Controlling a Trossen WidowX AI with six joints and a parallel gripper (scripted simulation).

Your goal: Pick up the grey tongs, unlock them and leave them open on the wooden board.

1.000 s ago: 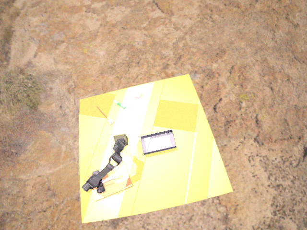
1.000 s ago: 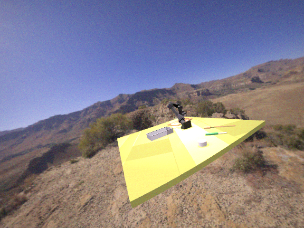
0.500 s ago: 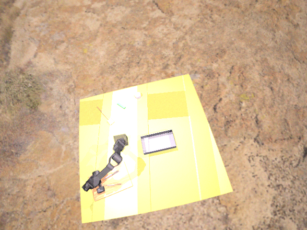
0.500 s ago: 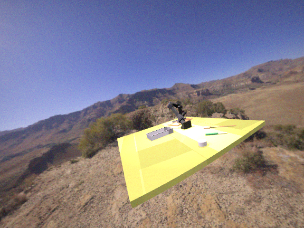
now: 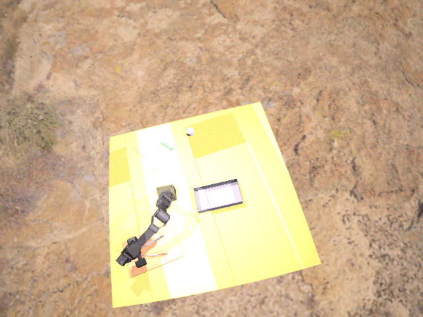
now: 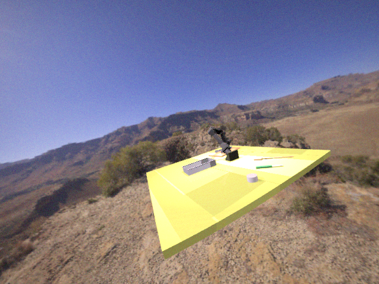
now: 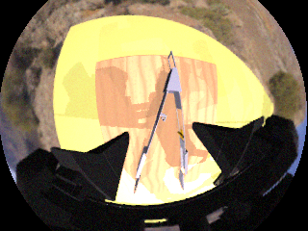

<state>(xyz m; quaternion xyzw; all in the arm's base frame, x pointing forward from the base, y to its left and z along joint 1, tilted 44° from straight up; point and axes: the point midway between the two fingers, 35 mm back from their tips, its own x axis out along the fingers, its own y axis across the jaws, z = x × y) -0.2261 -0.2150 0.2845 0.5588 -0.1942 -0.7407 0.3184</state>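
Tongs (image 7: pixel 168 122), grey, one pair: lay spread in a V on the wooden board (image 7: pixel 115 99), hinge pointing away from the wrist camera, both tips toward it. Gripper (image 7: pixel 161 148), one: jaws stood wide apart above the tongs, nothing between them, each finger (image 7: pixel 103 157) well clear of the tong arms.

Step in hand, as judged: release and withdrawal. Done well, the arm would rise straight up, jaws kept wide, so neither finger brushes a tong arm and nudges the pair shut or off the board.

Count, top and exterior views:
- roasting tin (image 5: pixel 218 195), one, nothing resting across it, well apart from the board;
- wooden board, one, near a corner of the yellow table (image 5: pixel 273 238);
- green-handled tool (image 6: pixel 266 166), one;
- thin wooden-handled utensil (image 6: pixel 272 158), one;
- small white cylinder (image 6: pixel 251 177), one;
- arm base (image 5: pixel 166 191), one.
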